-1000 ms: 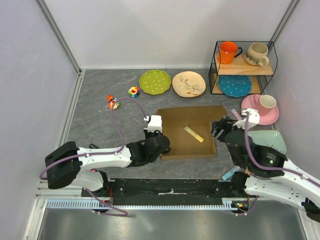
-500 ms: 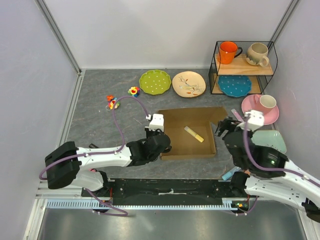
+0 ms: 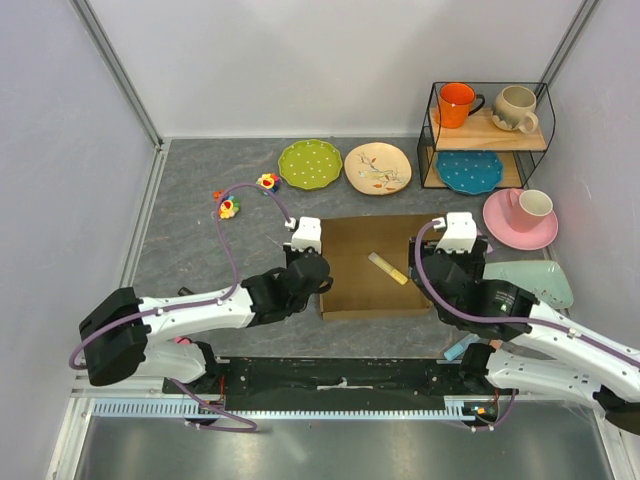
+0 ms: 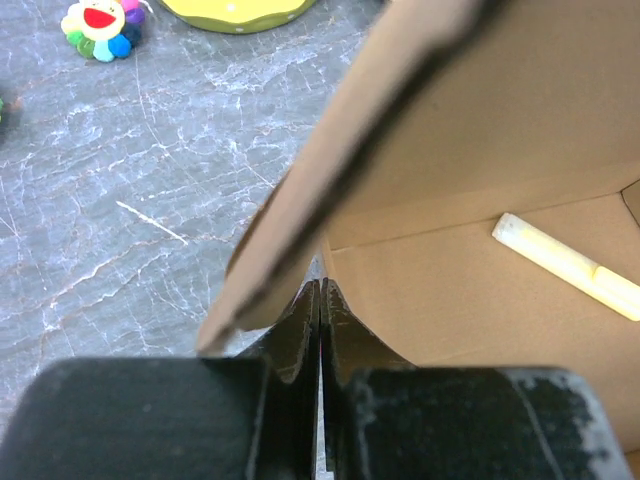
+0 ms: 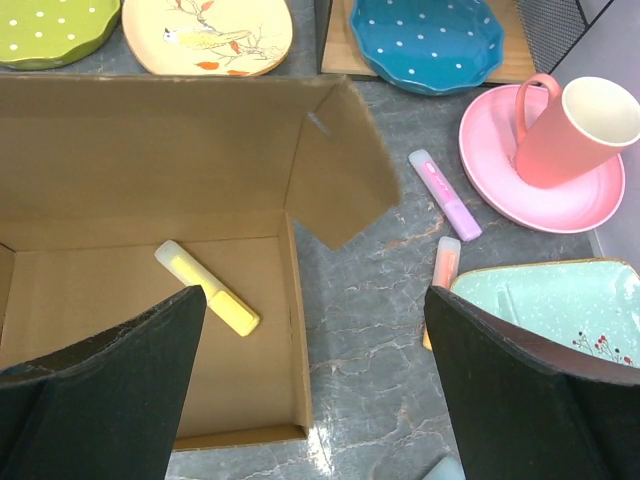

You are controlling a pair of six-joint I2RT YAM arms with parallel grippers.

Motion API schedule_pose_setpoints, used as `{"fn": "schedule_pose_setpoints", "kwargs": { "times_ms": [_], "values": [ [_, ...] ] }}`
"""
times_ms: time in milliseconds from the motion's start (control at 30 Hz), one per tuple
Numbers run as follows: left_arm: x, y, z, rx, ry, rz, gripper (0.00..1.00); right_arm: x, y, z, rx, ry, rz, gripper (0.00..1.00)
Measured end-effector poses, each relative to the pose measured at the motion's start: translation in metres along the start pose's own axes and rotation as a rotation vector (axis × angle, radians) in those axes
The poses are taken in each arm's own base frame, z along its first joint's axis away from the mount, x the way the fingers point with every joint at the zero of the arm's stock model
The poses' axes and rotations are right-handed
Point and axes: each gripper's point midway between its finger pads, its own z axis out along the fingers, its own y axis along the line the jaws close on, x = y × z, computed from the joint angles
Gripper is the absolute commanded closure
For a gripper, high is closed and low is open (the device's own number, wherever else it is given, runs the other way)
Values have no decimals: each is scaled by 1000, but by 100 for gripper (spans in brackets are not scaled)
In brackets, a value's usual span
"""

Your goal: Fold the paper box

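Located the box (image 3: 365,290) at the middle of the table (image 3: 200,250), flanked by both claws. Read the left claw (image 4: 320,300) as clenched tight, no cardboard visible between the fingers, tips tucked right against the underside of the tilted left flap. Read the right claw (image 5: 314,310) as released wide, hovering over the box's right wall and straddling it across its near-to-far run; cannot tell about contact. Judged the right arm better placed for the coming move: grip across that wall or press it inward, square to its long axis. Noted plain brown corrugated card, a shallow squarish tray, back wall up, far-right corner tab splayed outward, top not closed. Logged a yellow marker (image 5: 208,290) loose on the box floor, likely to get shut inside.
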Motion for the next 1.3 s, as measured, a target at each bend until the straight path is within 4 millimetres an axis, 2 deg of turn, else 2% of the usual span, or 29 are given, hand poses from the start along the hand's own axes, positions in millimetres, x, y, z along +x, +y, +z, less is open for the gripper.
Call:
{"fn": "schedule_pose_setpoints", "kwargs": {
  "times_ms": [267,433,533,700,900,1067,1167,1267,1300],
  "values": [
    [-12,10,10,43,1,3,98,-18,-7,-7,-35,-56,115,2],
    [-14,3,9,104,0,58,98,-21,-7,-8,-43,-69,138,2],
    [-17,7,9,99,-7,92,98,-20,-4,-6,-39,-64,116,2],
    [-33,30,12,42,-44,124,98,-16,1,-3,-37,-53,88,2],
    [-55,70,20,-47,-88,99,98,-8,7,0,-53,-39,59,2],
    [-55,75,23,-36,-84,99,98,-3,11,3,-65,-31,41,2],
    [-54,71,22,-8,-80,99,89,-4,14,3,-76,-34,42,2],
    [-54,68,18,26,-70,105,55,-5,16,2,-91,-37,44,2],
    [-54,67,16,46,-65,105,38,-6,16,1,-96,-38,43,2]
  ]
}}
